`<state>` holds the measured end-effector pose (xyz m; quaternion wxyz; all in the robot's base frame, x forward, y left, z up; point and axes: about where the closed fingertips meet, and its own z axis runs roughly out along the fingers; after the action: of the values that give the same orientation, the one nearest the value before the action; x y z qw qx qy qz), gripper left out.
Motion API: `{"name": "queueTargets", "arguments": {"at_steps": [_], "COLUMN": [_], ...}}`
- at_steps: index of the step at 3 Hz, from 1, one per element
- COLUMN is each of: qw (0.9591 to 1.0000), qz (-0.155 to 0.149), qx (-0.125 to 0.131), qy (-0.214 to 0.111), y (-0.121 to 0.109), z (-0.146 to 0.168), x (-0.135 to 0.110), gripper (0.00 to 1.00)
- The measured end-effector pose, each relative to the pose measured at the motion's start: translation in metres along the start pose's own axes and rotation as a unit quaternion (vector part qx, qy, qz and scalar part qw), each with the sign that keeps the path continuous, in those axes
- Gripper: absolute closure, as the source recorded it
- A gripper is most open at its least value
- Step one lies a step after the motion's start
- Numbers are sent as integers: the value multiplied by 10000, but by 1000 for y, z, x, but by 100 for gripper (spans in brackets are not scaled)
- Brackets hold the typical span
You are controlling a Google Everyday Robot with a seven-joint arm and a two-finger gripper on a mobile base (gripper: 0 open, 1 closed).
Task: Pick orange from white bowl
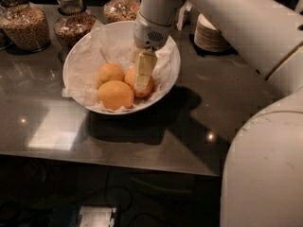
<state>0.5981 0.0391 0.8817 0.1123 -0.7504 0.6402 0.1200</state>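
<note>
The white bowl [164, 91] lined with crumpled white paper stands on the dark counter, left of centre. Three fruits lie in it. The orange [129, 78], deeper reddish-orange, is the right-hand one. A larger paler fruit [115, 94] lies in front and a smaller yellowish one [109, 72] lies to the left. My gripper [143, 75] reaches down from above into the bowl and sits right over the orange, covering its middle and right part.
Glass jars of grains [26, 26] [71, 25] [121, 7] stand behind the bowl. A stack of small white bowls [208, 34] stands at the back right. The counter's front edge [118, 161] runs below. My arm and body [265, 174] fill the right side.
</note>
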Motion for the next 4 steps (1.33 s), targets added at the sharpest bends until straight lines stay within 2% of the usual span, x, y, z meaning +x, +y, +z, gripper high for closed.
{"name": "queueTargets", "arguments": {"at_steps": [2,3,4], "qw": [9987,9978,9979], "qz": [423,532,468], "qx": [-177,-254,-295], "qy": [-230,-307,-345], "y": [6,11,10], "z": [26,37,43], "x": [12,16,11], "gripper": [28,32,33]}}
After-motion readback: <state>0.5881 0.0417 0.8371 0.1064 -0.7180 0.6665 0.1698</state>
